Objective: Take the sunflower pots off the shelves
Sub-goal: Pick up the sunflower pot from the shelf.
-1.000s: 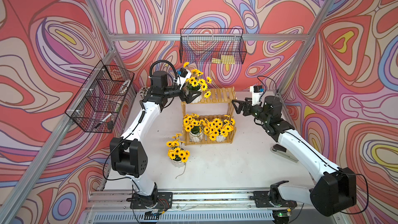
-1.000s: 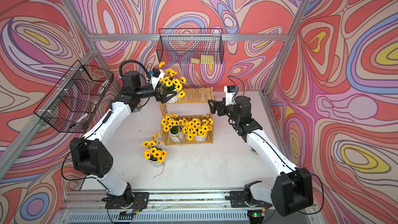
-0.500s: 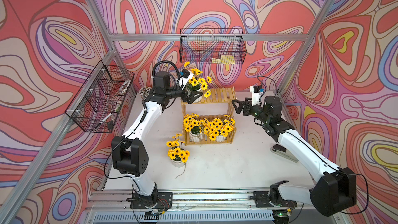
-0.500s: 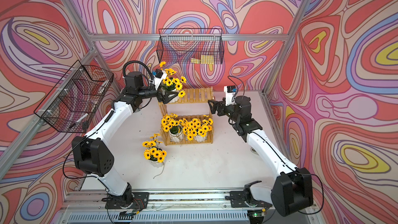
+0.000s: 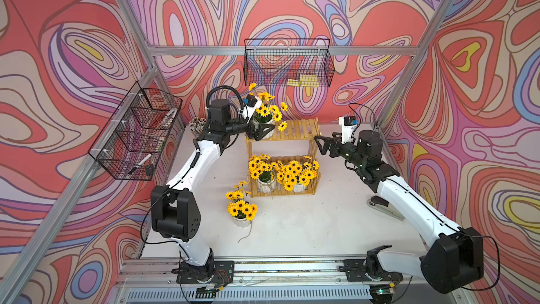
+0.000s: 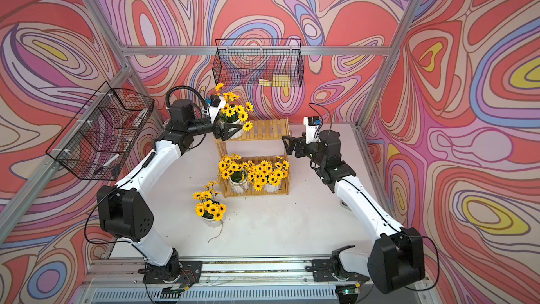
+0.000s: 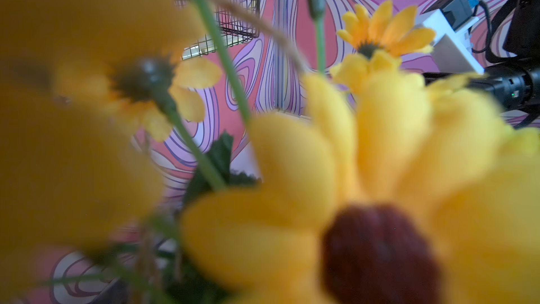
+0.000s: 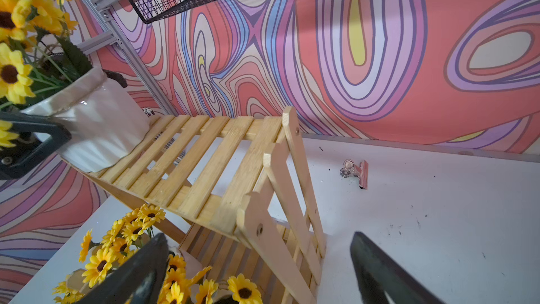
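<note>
The shelves (image 5: 295,133) (image 6: 266,130) (image 8: 204,165) stand mid-table. One sunflower pot (image 5: 266,111) (image 6: 233,111) (image 8: 99,124) sits on the top tier's left end. My left gripper (image 5: 267,130) (image 6: 235,131) straddles it, with a finger (image 8: 32,138) on each side. Whether they press on it does not show. Blurred petals (image 7: 380,171) fill the left wrist view. Two sunflower pots (image 5: 264,184) (image 5: 298,187) stand on the lower tier. Another sunflower pot (image 5: 241,213) (image 6: 210,212) stands on the table. My right gripper (image 5: 321,144) (image 6: 289,144) (image 8: 260,273) is open beside the shelves' right end.
Black wire baskets hang on the back wall (image 5: 287,62) and the left wall (image 5: 137,135). A cup of pencils (image 5: 197,125) stands in the back left corner. A stapler (image 5: 385,207) lies by the right arm, and a binder clip (image 8: 355,171) lies behind the shelves.
My left arm has barely moved, with its jaws staying around the top pot. The right arm has not moved.
</note>
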`<state>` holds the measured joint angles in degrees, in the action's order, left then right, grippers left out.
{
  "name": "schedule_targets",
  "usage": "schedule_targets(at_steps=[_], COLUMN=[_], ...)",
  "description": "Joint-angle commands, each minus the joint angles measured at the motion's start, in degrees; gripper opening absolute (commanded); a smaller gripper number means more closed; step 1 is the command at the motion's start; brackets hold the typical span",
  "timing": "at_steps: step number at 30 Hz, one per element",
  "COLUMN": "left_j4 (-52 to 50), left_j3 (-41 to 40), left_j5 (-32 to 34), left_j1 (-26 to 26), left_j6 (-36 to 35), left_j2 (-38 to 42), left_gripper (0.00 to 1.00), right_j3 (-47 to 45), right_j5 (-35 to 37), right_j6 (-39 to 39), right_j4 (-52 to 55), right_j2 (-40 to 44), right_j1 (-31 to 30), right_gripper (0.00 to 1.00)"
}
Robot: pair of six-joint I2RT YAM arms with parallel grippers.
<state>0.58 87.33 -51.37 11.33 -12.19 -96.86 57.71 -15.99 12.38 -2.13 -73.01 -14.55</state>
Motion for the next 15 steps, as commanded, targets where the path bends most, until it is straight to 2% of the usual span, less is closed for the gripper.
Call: schedule_targets(at_steps=[1, 3, 7, 15], left_j4=[1.5, 2.0, 3.6, 4.7], left_j3=[-1.9, -2.3, -3.4, -3.6], left_j5=[1.6, 1.8, 2.2, 1.1], left_j1=[0.2, 0.2, 0.2, 0.1], left_j6=[-2.5, -2.5, -2.2, -1.7], left_j2=[0.6, 0.7, 1.1, 2.1], left_gripper=[0.32, 0.14, 0.0, 0.0], right_j3=[-0.8, -0.8, -0.8, -0.5], right_j5=[-0.4, -0.4, -0.1, 0.3], right_j6=[-0.9, -1.0, -1.1, -1.3], right_j4=[-0.5, -0.6, -0.4, 0.0], right_j2=[-0.3, -0.2, 0.0, 0.2], right_j1=[0.4, 0.4, 0.3, 0.3], right_gripper=[0.98, 0.98, 0.98, 0.98])
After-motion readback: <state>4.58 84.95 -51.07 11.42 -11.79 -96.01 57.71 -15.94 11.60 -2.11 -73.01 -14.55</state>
